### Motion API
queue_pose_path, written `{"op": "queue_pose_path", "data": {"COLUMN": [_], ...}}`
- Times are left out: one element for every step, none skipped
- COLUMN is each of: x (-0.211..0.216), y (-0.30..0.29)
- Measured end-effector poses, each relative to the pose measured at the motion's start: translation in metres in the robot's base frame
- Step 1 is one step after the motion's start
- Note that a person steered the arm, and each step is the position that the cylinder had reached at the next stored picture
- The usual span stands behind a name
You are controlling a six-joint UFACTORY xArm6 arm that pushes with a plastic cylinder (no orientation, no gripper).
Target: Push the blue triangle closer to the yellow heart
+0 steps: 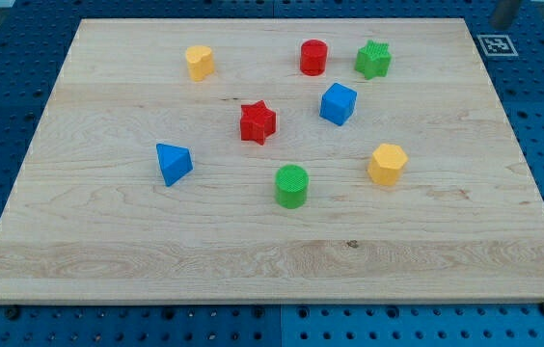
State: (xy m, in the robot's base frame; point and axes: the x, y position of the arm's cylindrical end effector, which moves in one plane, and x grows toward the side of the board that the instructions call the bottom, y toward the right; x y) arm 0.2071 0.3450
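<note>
The blue triangle (173,162) lies on the wooden board (108,241) at the view's left of centre. The yellow heart (199,62) sits near the board's top edge, up and slightly right of the triangle, well apart from it. Nothing lies between them. My tip (504,24) shows at the view's top right corner, just off the board's corner, far from both blocks and touching none.
A red star (258,122) lies right of the triangle. A green cylinder (291,185), yellow hexagon (387,164), blue cube (338,103), red cylinder (312,57) and green star (373,60) are further right. A black-and-white marker (497,44) sits at the top right.
</note>
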Motion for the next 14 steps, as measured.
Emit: {"op": "queue_pose_path", "data": {"x": [0.0,0.0,0.008,0.01,0.009,0.005,0.006,0.006,0.006,0.004,0.004,0.002,0.036,0.108], "y": [0.0,0.0,0.0,0.0,0.0,0.0,0.0,0.0,0.0,-0.005,-0.005,-0.006,-0.01,-0.023]}}
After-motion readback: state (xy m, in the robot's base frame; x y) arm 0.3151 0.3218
